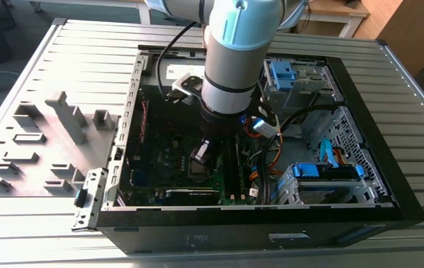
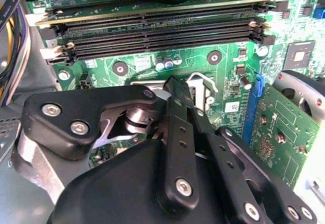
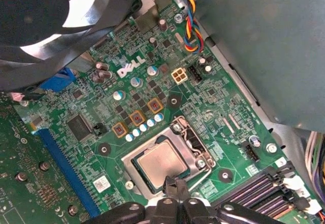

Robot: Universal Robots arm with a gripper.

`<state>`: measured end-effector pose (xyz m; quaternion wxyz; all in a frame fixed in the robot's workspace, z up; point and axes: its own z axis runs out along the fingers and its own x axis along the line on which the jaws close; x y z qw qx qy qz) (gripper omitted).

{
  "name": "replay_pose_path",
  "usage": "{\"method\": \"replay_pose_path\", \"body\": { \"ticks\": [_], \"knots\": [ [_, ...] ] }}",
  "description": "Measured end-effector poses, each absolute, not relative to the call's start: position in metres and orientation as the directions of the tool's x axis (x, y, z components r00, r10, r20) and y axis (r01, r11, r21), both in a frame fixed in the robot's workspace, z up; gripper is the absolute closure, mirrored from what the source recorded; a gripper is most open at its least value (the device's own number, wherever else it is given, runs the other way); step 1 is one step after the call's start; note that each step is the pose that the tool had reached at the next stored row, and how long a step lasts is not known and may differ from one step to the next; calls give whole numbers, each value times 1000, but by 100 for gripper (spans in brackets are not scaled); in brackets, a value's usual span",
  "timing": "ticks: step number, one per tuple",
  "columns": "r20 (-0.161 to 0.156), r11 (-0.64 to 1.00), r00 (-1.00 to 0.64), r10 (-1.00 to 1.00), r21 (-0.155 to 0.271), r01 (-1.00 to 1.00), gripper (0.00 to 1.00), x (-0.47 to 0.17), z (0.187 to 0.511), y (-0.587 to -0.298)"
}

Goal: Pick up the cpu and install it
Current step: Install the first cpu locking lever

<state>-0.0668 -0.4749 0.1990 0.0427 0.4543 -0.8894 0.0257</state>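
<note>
INSIDE THE CASE: On a slatted metal table (image 1: 40,61) the open case (image 1: 390,184) lies on its side, and my arm (image 1: 234,56) reaches straight down into it, toward the exterior view's left half of the box. Beneath my wrist spreads the green motherboard (image 3: 218,127), with the long memory slots (image 2: 162,31) to one side of the work. In the first wrist view the socket (image 3: 133,158) shows its metal rim on the board, and the cpu (image 3: 161,164) lies flat within that rim, its dull silver top facing up. My gripper (image 3: 176,185) hangs right at the chip's near edge, its fingers drawn together at the tips with nothing visible between them; whether they touch the metal top I cannot tell.

By my judgement, the seating is the step in hand. Doing it well means the chip lying level, all four sides square to the rim, with no tilt and no downward force from me. Any sideways drag risks the fine contacts underneath, so my tips should move only along the vertical, slowly.
</note>
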Motion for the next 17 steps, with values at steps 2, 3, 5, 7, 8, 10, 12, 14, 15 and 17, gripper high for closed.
{"method": "replay_pose_path", "body": {
  "ticks": [2,3,5,7,8,10,12,14,15,17],
  "knots": [
    [100,586,-583,-806,-6,-810,89,-67,197,-475],
    [100,586,-583,-806,-6,-810,89,-67,195,-475],
    [101,586,-583,-806,-5,-810,89,-66,193,-475],
    [102,586,-583,-806,-4,-810,89,-66,191,-475],
    [102,586,-583,-806,-4,-810,89,-66,191,-476],
    [101,586,-583,-806,-4,-810,89,-66,190,-476],
    [101,586,-583,-806,-4,-810,89,-66,190,-476],
    [103,586,-583,-806,0,-810,89,-65,190,-477],
    [105,586,-583,-806,2,-810,89,-64,190,-477],
    [108,586,-582,-806,6,-810,89,-62,190,-478]
  ]
}}
